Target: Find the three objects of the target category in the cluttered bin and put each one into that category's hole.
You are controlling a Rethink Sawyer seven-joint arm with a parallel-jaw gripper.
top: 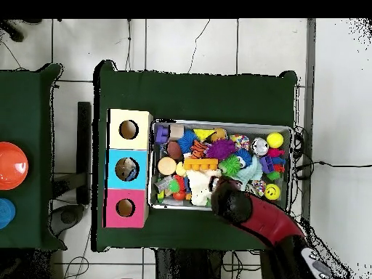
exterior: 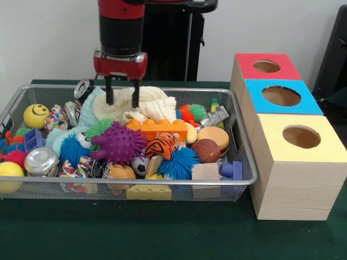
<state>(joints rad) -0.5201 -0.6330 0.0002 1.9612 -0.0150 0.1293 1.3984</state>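
Frontally, the gripper hangs over the bin's far side, jaws parted and empty, tips just above the cream cloth directly beneath; the cloth's long axis runs across the bin. Three boxes stand beside it: red, blue, yellow. Overhead, the arm hides the gripper; the bin lies beside the boxes.
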